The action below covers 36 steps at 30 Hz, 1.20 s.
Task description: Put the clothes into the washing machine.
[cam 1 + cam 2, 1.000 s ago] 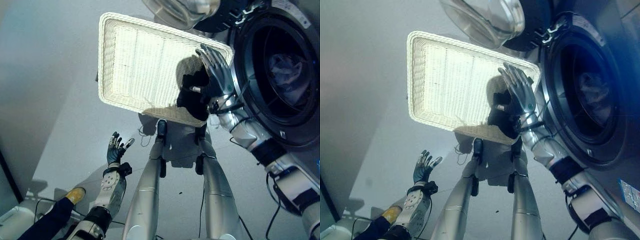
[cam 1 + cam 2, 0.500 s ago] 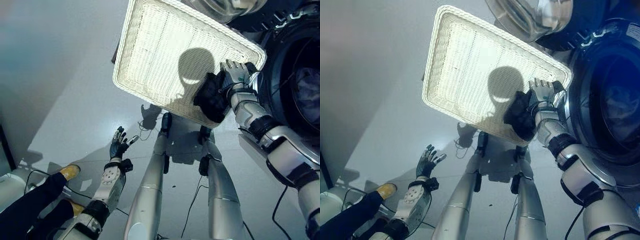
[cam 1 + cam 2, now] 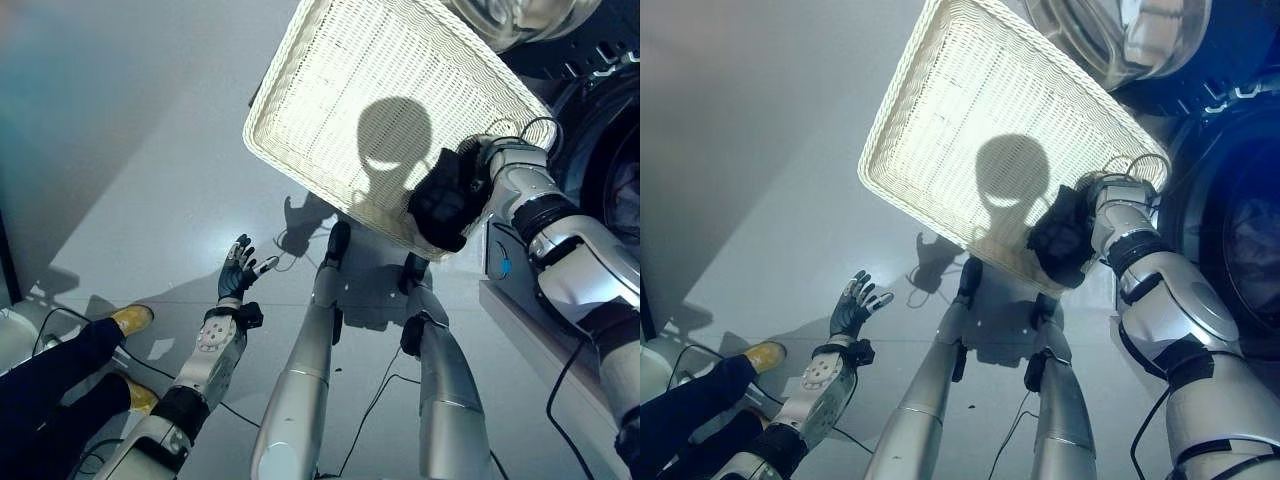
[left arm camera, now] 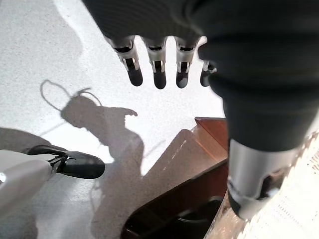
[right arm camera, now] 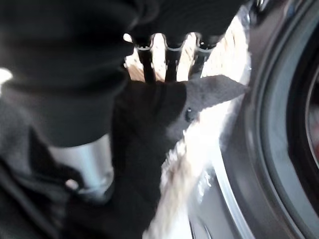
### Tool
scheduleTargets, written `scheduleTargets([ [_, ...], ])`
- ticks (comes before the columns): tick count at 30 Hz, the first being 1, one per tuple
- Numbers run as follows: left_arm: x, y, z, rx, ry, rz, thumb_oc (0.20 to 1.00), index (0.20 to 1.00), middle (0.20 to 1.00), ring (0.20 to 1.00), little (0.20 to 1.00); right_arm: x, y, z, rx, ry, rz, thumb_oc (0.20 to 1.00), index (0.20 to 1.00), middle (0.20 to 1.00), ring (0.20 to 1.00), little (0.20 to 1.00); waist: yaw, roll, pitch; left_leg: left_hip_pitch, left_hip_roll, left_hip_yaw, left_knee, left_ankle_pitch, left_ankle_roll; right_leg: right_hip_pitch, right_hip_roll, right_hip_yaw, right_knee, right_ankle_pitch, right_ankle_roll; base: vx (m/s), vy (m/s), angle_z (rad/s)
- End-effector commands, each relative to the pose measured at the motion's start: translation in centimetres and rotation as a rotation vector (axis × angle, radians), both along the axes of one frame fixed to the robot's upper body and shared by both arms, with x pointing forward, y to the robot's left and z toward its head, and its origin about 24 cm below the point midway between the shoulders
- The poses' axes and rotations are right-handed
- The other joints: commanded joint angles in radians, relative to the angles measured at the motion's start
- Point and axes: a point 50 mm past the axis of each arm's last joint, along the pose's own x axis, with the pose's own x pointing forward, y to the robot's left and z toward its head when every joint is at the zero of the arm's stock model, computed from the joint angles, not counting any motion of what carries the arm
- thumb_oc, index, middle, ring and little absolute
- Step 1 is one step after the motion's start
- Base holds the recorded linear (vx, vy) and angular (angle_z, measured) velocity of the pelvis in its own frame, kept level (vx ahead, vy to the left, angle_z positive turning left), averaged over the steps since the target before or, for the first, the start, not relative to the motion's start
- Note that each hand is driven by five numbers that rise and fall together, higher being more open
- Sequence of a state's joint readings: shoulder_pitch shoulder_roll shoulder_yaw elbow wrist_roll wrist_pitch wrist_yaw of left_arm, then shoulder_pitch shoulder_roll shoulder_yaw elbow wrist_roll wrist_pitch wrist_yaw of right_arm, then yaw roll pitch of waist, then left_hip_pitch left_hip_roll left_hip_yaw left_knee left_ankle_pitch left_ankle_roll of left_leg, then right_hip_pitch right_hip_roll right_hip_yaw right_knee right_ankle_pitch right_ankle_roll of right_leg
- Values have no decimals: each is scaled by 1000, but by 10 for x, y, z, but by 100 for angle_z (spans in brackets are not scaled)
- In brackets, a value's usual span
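A white wicker basket (image 3: 390, 90) stands beside the washing machine, whose round opening (image 3: 1240, 230) is at the right. A black garment (image 3: 443, 203) is bunched at the basket's near right rim. My right hand (image 5: 84, 164) is on it; in the right wrist view the fingers (image 5: 172, 62) run down into the dark cloth (image 5: 149, 124), with the thumb under it. The cloth's pointed corner sticks out toward the machine's rim. My left hand (image 3: 238, 275) hangs low over the floor, its fingers (image 4: 158, 74) straight and spread, holding nothing.
The machine's glass door (image 3: 1120, 40) stands open above the basket's far corner. A person's dark-trousered leg (image 3: 50, 370) and yellow shoe (image 3: 130, 318) are at the lower left on the pale floor (image 3: 120, 180).
The camera has shifted. My right hand went from lying flat and open at the basket's corner to closing into the black garment at the rim. The left hand kept its pose.
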<state>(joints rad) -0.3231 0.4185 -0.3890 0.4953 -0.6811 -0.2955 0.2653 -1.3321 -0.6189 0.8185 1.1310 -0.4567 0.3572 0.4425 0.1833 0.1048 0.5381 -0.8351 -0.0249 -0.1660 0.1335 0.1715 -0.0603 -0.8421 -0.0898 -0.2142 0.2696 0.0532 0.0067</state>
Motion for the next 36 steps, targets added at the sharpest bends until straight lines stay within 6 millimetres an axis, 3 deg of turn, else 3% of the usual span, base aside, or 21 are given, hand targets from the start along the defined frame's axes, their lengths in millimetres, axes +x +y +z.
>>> scheduleTargets([
  [1, 3, 6, 7, 42, -27, 14, 1000, 1000, 1000, 1000, 1000, -13, 13, -78, 213, 296, 82, 200, 200, 200, 200, 200, 22, 35, -18, 9, -81, 75, -16, -21, 34, -19, 25, -3, 21, 0, 79, 20, -42, 0],
  [9, -6, 15, 2, 49, -24, 54, 1000, 1000, 1000, 1000, 1000, -6, 37, -47, 311, -12, 184, 200, 200, 200, 200, 200, -2, 2, -18, 20, -63, 91, -24, -16, 26, -13, 46, 3, 15, 4, 77, 6, -15, 0],
  [15, -12, 20, -4, 47, -18, 81, 1000, 1000, 1000, 1000, 1000, -7, 49, -22, 519, -283, 214, 200, 200, 200, 200, 200, -26, -11, -18, 28, -54, 104, -21, -23, 24, -14, 58, 18, 17, 5, 76, -6, 9, -5],
  [19, -16, 22, -11, 34, -10, 100, 1000, 1000, 1000, 1000, 1000, -9, 52, -10, 864, -468, 199, 200, 200, 200, 200, 200, -51, -7, -18, 38, -53, 119, -5, -39, 23, -15, 63, 38, 16, 6, 72, -33, 48, -12],
  [22, -16, 21, -14, 29, -7, 108, 1000, 1000, 1000, 1000, 1000, -10, 49, -8, 991, -532, 182, 200, 200, 200, 200, 200, -61, -6, -18, 41, -55, 125, 5, -48, 24, -14, 61, 45, 13, 9, 72, -24, 40, -15],
  [25, -19, 18, -20, 15, 3, 120, 1000, 1000, 1000, 1000, 1000, -13, 43, -5, 1338, -627, 137, 200, 200, 200, 200, 200, -82, 2, -18, 52, -57, 141, 18, -64, 25, -9, 59, 59, 7, 12, 70, -19, 59, -17],
  [26, -19, 18, -21, 13, 5, 122, 1000, 1000, 1000, 1000, 1000, -13, 43, -6, 1360, -622, 139, 200, 200, 200, 200, 200, -85, 2, -18, 53, -57, 143, 19, -66, 25, -8, 59, 60, 6, 12, 71, -22, 55, -20],
  [27, -19, 17, -23, 9, 9, 130, 1000, 1000, 1000, 1000, 1000, -16, 41, -10, 1531, -627, 133, 200, 200, 200, 200, 200, -98, 2, -18, 61, -59, 153, 23, -74, 26, -3, 58, 66, 1, 14, 71, -17, 40, -18],
  [29, -20, 17, -25, 5, 14, 138, 1000, 1000, 1000, 1000, 1000, -19, 41, -14, 1653, -619, 133, 200, 200, 200, 200, 200, -108, 1, -18, 64, -60, 161, 29, -80, 26, -1, 57, 71, -2, 15, 72, -11, 50, -14],
  [30, -22, 17, -28, 0, 21, 151, 1000, 1000, 1000, 1000, 1000, -23, 40, -22, 1808, -591, 131, 200, 200, 200, 200, 200, -124, -1, -18, 67, -61, 172, 38, -88, 27, 0, 56, 78, -6, 20, 74, -1, 56, -10],
  [32, -22, 17, -29, -3, 25, 159, 1000, 1000, 1000, 1000, 1000, -26, 40, -28, 1877, -573, 129, 200, 200, 200, 200, 200, -132, -3, -18, 69, -61, 177, 40, -90, 29, -1, 57, 83, -7, 23, 75, 4, 52, -16],
  [36, -27, 16, -37, -9, 45, 195, 1000, 1000, 1000, 1000, 1000, -49, 44, -66, 2279, -485, 101, 200, 200, 200, 200, 200, -183, -16, -18, 83, -65, 210, 52, -107, 36, 2, 61, 112, -24, 41, 78, 9, 72, -24],
])
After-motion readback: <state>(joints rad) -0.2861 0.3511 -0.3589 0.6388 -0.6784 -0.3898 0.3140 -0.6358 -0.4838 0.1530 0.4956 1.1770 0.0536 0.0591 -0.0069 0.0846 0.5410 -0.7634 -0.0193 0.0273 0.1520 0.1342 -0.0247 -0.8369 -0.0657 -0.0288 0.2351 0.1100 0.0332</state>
